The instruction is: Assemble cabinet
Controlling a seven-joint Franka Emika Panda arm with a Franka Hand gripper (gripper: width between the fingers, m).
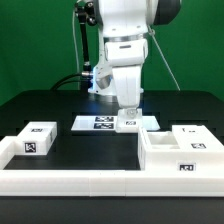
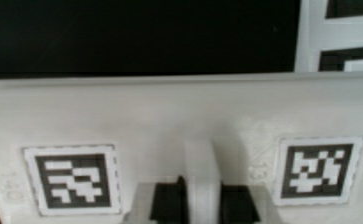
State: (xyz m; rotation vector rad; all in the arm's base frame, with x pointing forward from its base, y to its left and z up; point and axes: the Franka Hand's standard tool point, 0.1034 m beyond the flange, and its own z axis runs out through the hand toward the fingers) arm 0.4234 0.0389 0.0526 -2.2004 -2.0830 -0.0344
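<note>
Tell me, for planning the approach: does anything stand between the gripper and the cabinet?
Nothing visible does. The gripper hangs low over the marker board, and the cabinet sits apart from it on the exterior view's right.

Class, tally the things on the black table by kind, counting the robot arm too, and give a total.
Robot arm: 1
White tagged furniture parts: 3 (block, open box, small piece below the arm)
Marker board: 1
Long low rail: 1
Total: 6
</note>
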